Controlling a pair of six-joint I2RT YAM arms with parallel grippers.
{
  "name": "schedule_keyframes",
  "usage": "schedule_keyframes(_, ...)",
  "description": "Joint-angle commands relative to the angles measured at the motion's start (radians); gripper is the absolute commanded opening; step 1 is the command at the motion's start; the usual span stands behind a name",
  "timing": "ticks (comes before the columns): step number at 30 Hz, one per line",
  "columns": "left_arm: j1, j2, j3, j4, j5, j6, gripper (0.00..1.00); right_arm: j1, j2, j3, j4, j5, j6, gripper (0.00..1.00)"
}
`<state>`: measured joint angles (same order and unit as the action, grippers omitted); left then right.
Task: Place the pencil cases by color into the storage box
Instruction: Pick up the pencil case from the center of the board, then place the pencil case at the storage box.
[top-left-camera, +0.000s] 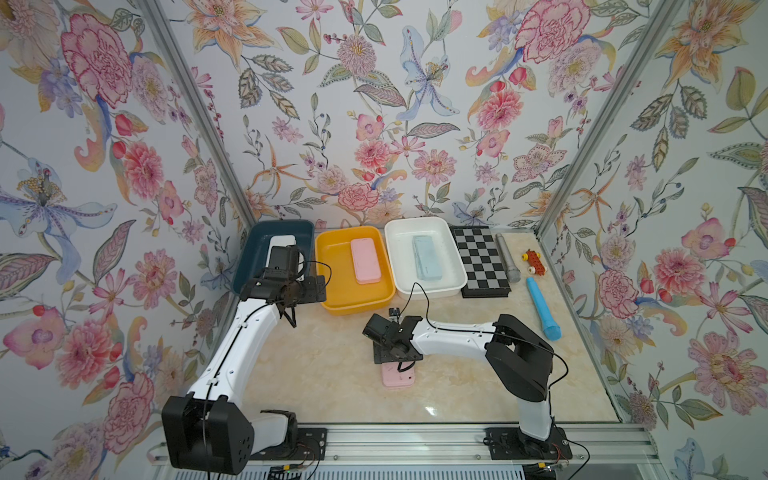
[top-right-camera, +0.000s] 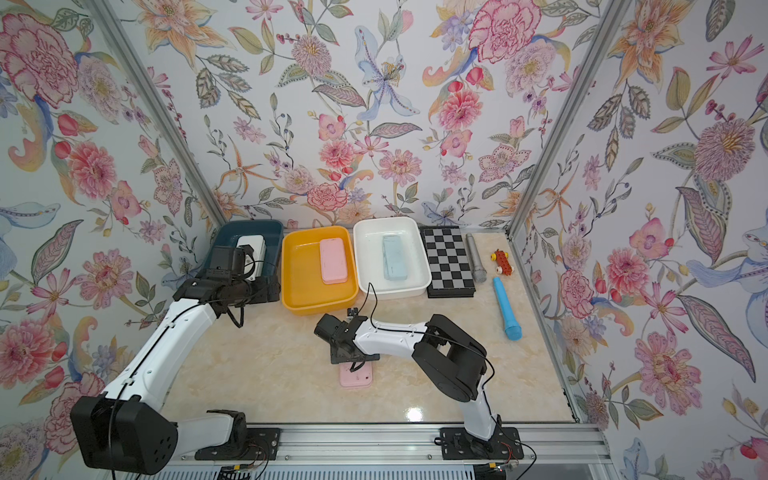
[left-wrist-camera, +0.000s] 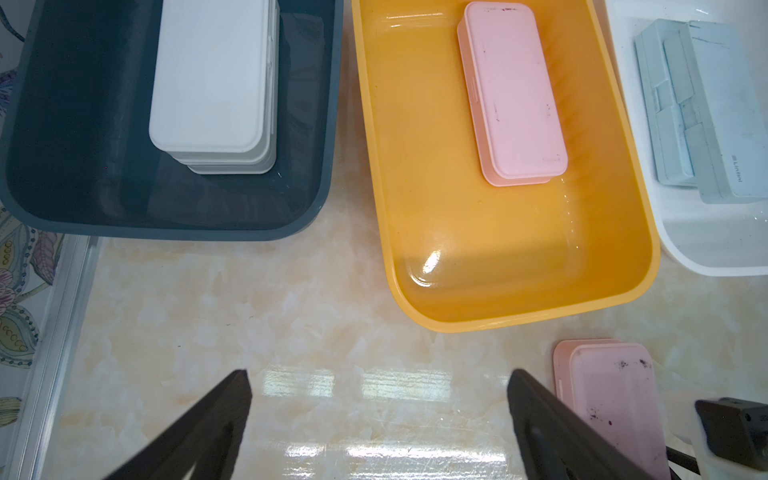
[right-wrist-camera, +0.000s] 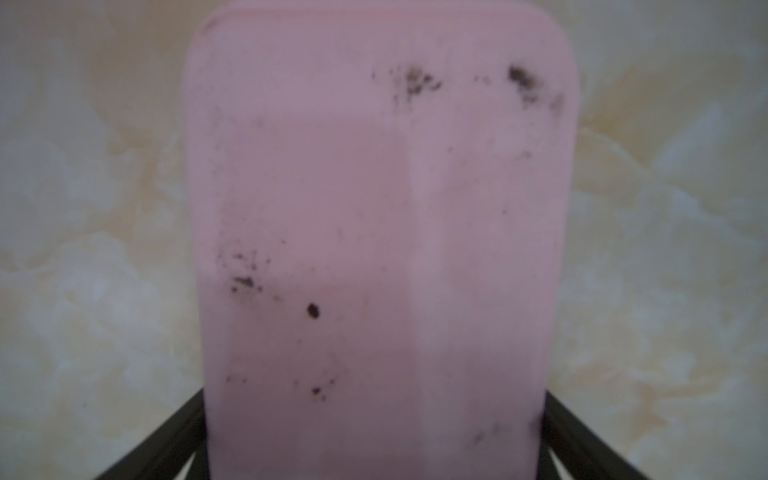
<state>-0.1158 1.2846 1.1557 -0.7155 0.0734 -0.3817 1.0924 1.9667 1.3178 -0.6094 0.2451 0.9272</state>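
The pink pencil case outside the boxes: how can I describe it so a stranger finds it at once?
On the marble table, a yellow box and a white box stand at the back wall. Forward of the gap between them, a pink pencil case lies partly under the right arm. It is the only case outside a box; the other pink case lies inside the yellow box.

Both arms are white with black joints (black cables).

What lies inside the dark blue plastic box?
Inside the dark blue box: white rounded plastic pencil cases, stacked flat. The top one covers those beneath, so their number is unclear.
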Motion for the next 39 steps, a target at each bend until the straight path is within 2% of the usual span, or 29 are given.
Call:
schedule_keyframes(1, 0.012, 0.007, -0.015, 0.014, 0.011, 0.0, 0.99, 0.002, -0.053, -0.011, -0.031, 0.05, -0.012, 0.77)
schedule_keyframes(6, 0.011, 0.009, -0.027, 0.021, 0.012, 0.001, 0.99, 0.008, -0.093, 0.024, -0.08, 0.115, -0.035, 0.77)
schedule_keyframes(11, 0.015, 0.016, -0.033, 0.028, 0.006, 0.001, 0.98, 0.012, -0.13, 0.139, -0.16, 0.192, -0.099, 0.78)
schedule_keyframes(19, 0.08, 0.05, -0.029, 0.039, 0.04, -0.033, 0.99, -0.05, -0.095, 0.339, -0.173, 0.201, -0.239, 0.78)
schedule_keyframes(22, 0.115, 0.069, -0.025, 0.051, 0.072, -0.046, 0.99, -0.089, -0.035, 0.442, -0.153, 0.184, -0.308, 0.79)
schedule_keyframes(25, 0.137, 0.086, -0.022, 0.061, 0.079, -0.045, 0.99, -0.127, 0.07, 0.613, -0.168, 0.16, -0.384, 0.79)
schedule_keyframes(33, 0.208, 0.113, -0.033, 0.099, 0.111, -0.05, 0.99, -0.208, 0.453, 1.208, -0.254, 0.054, -0.574, 0.79)
schedule_keyframes(36, 0.22, 0.11, -0.039, 0.11, 0.104, -0.049, 0.99, -0.238, 0.539, 1.304, -0.218, 0.006, -0.605, 0.78)
schedule_keyframes(39, 0.229, 0.099, -0.052, 0.125, 0.105, -0.052, 0.99, -0.269, 0.565, 1.287, -0.132, -0.036, -0.636, 0.78)
